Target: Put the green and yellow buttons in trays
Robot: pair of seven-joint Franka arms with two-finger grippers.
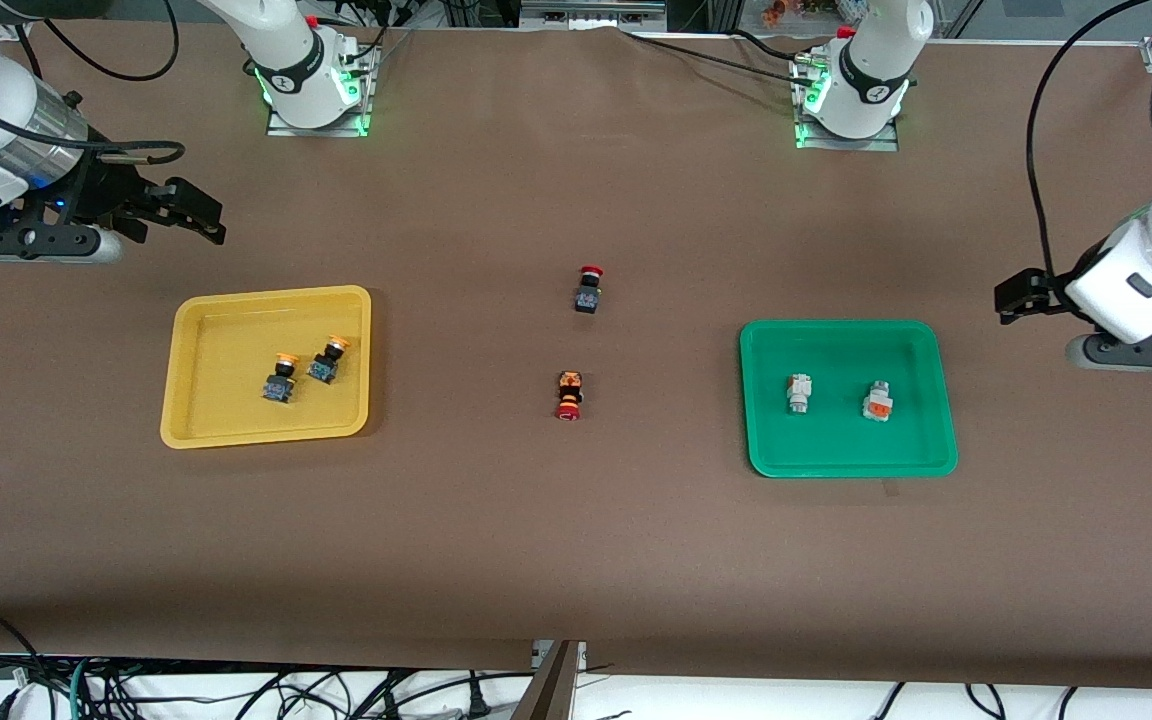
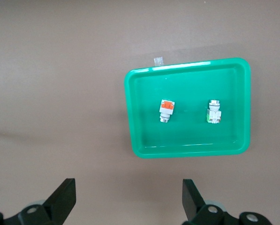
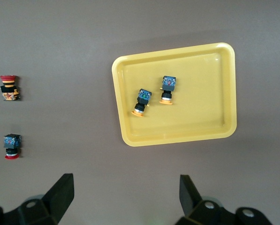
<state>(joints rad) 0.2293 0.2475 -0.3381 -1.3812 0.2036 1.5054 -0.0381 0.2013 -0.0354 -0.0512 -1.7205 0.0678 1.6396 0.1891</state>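
Note:
Two yellow-capped buttons lie in the yellow tray toward the right arm's end. A white button with an orange face and a white one with a green face lie in the green tray toward the left arm's end. My right gripper is open and empty, up in the air beside the yellow tray. My left gripper is open and empty, up beside the green tray. Both grippers' fingers show wide apart in their wrist views.
A red-capped black switch and a red-capped orange-black switch lie on the brown table between the trays. A small clear scrap lies by the green tray's rim. Cables run along the table's edges.

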